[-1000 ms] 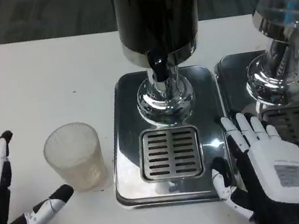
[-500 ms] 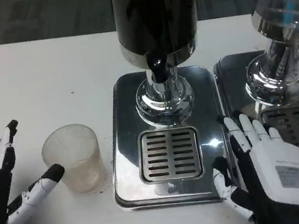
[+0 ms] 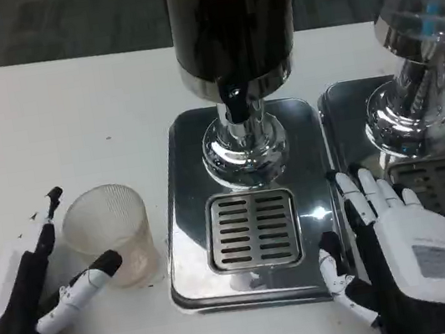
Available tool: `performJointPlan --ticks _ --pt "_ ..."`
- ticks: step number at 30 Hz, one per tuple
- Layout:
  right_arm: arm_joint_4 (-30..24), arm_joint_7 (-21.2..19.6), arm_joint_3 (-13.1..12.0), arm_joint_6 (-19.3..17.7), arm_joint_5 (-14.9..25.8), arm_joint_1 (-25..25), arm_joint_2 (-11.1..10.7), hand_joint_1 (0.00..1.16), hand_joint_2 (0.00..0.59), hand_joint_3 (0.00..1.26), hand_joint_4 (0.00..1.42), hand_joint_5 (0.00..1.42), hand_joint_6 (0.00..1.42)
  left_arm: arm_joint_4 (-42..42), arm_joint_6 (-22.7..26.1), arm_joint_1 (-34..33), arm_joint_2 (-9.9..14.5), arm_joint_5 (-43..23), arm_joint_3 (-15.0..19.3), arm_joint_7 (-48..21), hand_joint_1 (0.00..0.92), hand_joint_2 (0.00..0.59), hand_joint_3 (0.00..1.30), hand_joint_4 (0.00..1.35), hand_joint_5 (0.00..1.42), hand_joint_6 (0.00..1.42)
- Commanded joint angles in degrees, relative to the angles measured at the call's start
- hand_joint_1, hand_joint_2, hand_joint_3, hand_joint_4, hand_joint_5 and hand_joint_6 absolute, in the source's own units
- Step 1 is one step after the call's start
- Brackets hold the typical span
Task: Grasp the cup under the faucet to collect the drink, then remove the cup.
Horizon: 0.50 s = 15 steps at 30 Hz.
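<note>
Between my left hand's (image 3: 23, 296) spread fingers (image 3: 88, 283) sits the cup (image 3: 108, 233), left of the grate (image 3: 253, 228) and not under the faucet (image 3: 235, 102). I've brought that hand in around it since a second ago; closing comes next. My right hand (image 3: 403, 261) rests open beside the grate.

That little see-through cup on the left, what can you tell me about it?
The cup is a small tumbler of clear, frosted-looking ribbed plastic, upright with its mouth open and seemingly empty. It stands on the white table, just left of the shiny drip tray and not under the black faucet. The robot's left hand is spread around it: one finger lies against its lower front, another rises along its left side. The hand does not grip it yet.
</note>
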Motion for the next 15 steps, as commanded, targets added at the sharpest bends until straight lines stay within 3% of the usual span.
performJointPlan --ticks 1,15 --pt "-0.12 0.01 -0.48 0.31 0.52 -0.19 0.18 0.41 0.586 0.1 0.02 0.07 0.03 3.57 -1.27 -1.65 -1.76 0.72 -1.17 1.04 0.037 0.0 0.0 0.0 0.0 0.0" --pt "-0.23 -0.24 -0.3 0.9 0.23 0.06 0.72 0.42 0.586 0.11 0.02 0.09 0.06 9.62 -5.62 -5.74 -4.68 -0.64 -2.1 1.54 0.185 0.018 0.0 0.0 0.11 0.07"
